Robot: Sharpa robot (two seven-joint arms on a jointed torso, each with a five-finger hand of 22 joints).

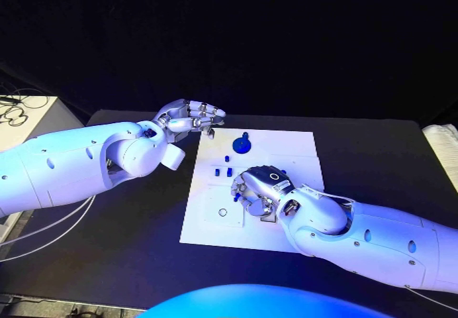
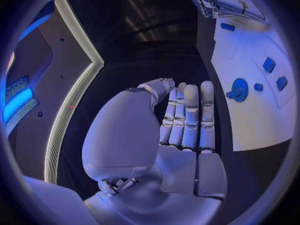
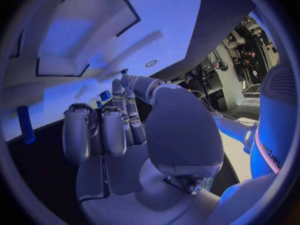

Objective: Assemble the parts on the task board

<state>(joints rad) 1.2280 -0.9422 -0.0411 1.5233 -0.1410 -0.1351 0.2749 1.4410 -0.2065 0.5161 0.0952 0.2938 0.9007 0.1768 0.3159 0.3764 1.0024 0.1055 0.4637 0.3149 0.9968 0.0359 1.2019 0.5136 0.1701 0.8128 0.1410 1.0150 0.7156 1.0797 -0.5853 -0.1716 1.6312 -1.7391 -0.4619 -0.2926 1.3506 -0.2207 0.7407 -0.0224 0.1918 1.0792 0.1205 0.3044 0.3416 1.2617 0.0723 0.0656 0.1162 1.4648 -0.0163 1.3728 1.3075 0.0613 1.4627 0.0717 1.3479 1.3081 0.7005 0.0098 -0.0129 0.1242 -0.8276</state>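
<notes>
My right silver hand (image 1: 259, 192) sits low over the middle of the white rectangular task board (image 1: 286, 142), fingers curled down toward the plate. There's a small blue part (image 1: 235, 197) right at its fingertips, but I can't tell whether it's pinched or just lying beside them; the right wrist view shows the curled fingers (image 3: 103, 130), nothing clearly between them.

My left silver hand (image 1: 191, 116) hovers off the board's far left corner over the black counter (image 1: 382, 152), fingers curled in, grasping nothing.

Other parts: round blue gear-like disc (image 1: 242, 144) near the far edge, and three small blue blocks (image 1: 222, 171) between disc and right hand. Round hole (image 1: 222, 212) in the raised near-left panel looks unfilled.

My call for this step: confirm the pinch before lifting. Keep the wrist low and the part upright, line up over the seat first, then go straight down. Don't sweep sideways, the blocks are close. Left hand stays clear.
</notes>
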